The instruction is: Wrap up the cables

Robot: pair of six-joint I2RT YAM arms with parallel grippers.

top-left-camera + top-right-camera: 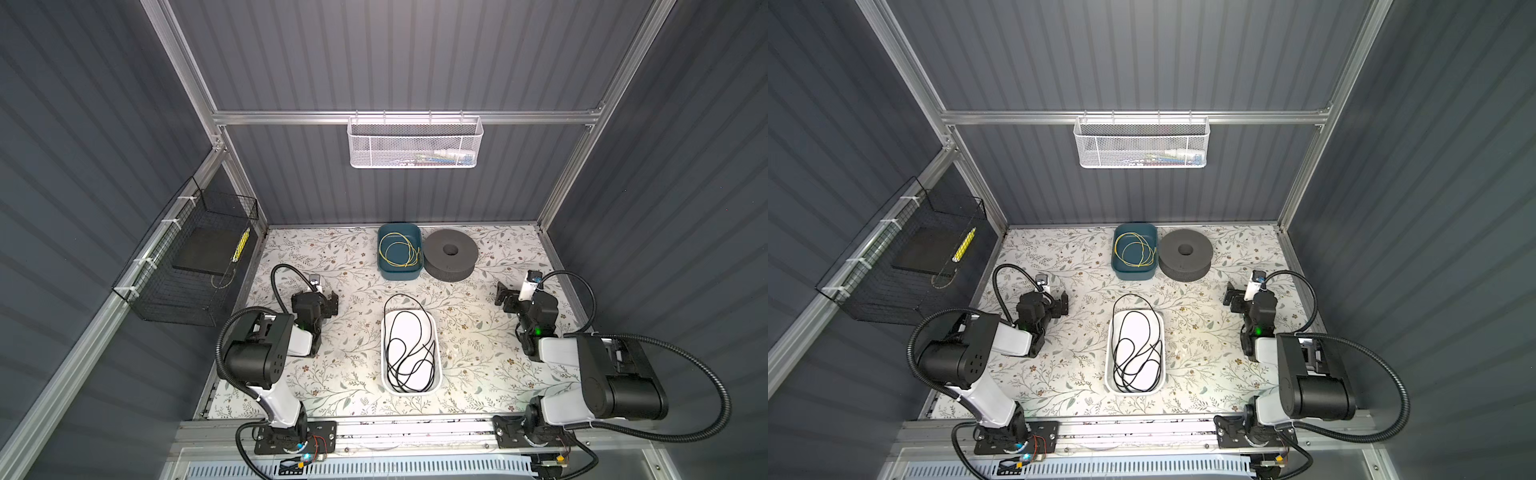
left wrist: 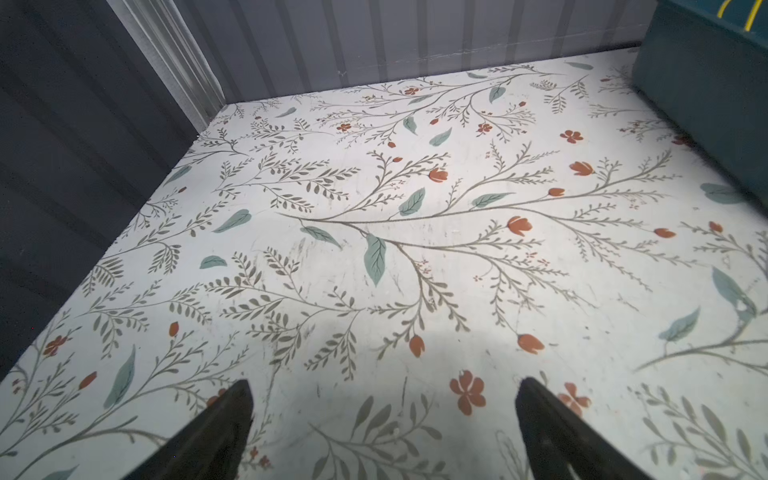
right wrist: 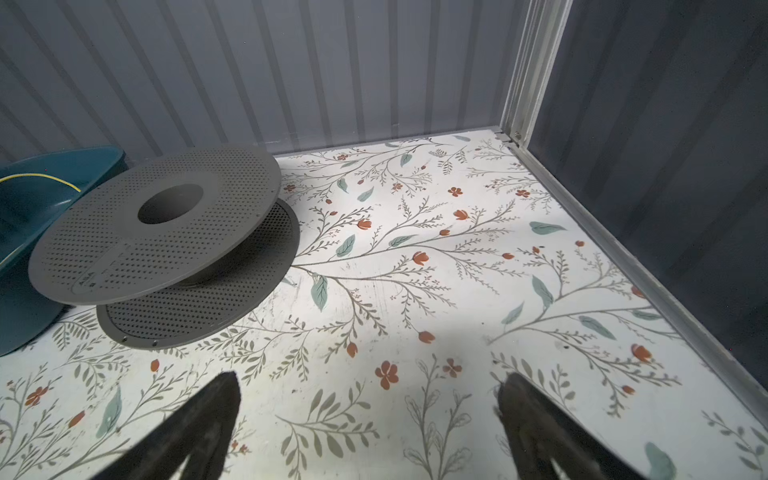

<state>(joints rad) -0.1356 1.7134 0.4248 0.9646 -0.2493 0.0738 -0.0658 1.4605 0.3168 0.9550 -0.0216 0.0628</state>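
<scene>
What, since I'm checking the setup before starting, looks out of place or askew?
One loop of the black cable spills over the far rim of the white tray onto the table instead of lying inside. In the right wrist view the top flange of the grey spool seems tilted against its lower one.

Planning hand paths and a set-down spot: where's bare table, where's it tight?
Bare table between left hand and tray, between tray and right hand, along the front edge, and in both back corners outside bin and spool. Tight: back middle, bin beside spool, cord looping over the tray's far rim.
</scene>
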